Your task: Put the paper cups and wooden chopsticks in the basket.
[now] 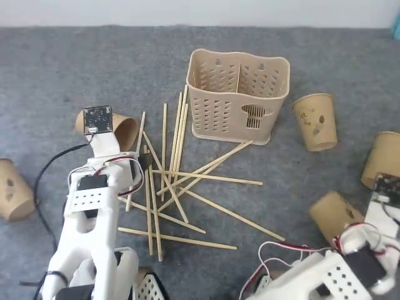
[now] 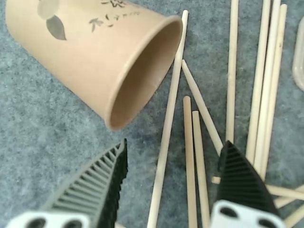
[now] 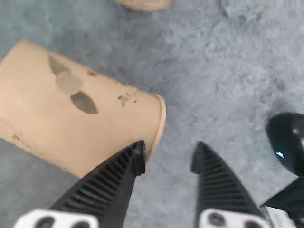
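left gripper (image 2: 175, 145) is spread wide, low over the mat (image 2: 42, 142), holding nothing. one chopstick (image 2: 168, 123) runs lengthwise through the gap, so the jaws would close across its width, which suits a pinch. more chopsticks (image 2: 259, 95) lie just beside it, roughly parallel, and two short ends sit near the far finger, so a squeeze may catch more than one. the left cup (image 2: 95, 61) lies on its side beyond the jaws with its open mouth turned toward the sticks. the chopstick's far end sits right by its rim.

right gripper (image 3: 169, 147) is also spread and holds nothing. the right cup (image 3: 71, 118) lies on its side with its rim just at one finger. its body lies off to that side and not between the jaws. i judge this arm needs a sideways shift before it can grip the rim wall.

the sticks are thin, pale, smooth wood, light and likely to roll. the cups are tan paper, tapered, with thin walls that will dent easily. the mat is grey, felt-like and offers some grip.

the basket (image 1: 215, 109) stands upright beyond the pile, beige slotted plastic with two compartments. it is nearer the left arm's sticks than the right cup.
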Controlling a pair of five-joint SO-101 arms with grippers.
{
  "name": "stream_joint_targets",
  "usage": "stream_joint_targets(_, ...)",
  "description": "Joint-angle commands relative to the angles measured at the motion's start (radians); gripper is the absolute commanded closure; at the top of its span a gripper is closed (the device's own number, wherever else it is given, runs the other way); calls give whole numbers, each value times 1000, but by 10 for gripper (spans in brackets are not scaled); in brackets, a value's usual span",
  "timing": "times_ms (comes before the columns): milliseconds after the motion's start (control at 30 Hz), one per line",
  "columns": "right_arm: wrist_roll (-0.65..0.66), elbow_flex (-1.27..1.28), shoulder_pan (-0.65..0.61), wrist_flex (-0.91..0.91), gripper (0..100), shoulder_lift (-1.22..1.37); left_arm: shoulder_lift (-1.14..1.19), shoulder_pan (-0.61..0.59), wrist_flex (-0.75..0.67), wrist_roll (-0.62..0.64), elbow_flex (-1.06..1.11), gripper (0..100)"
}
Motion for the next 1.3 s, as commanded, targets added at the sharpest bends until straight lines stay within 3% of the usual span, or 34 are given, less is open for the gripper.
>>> stream_joint_targets(0,-81,-84,-108,-7,935,68,3,6,-26,-12,-39,706)
stream_joint_targets(167,-158,-184,-140,-7,951,120,3,3,-26,-12,-39,706)
stream_joint_targets(300,-213,-187,-93,-10,992,151,3,3,-25,-12,-39,706)
stream_joint_targets(567,-104,-132,102,-7,991,163,3,6,-28,-12,-39,706)
stream_joint_targets(767,-55,12,113,-88,991,163,3,8,-29,-12,-39,706)
stream_joint_targets(1000,-160,104,-65,-234,991,163,3,5,-25,-12,-39,706)
stream_joint_targets(1267,-319,52,-397,-332,991,159,3,3,-25,-12,-39,706)
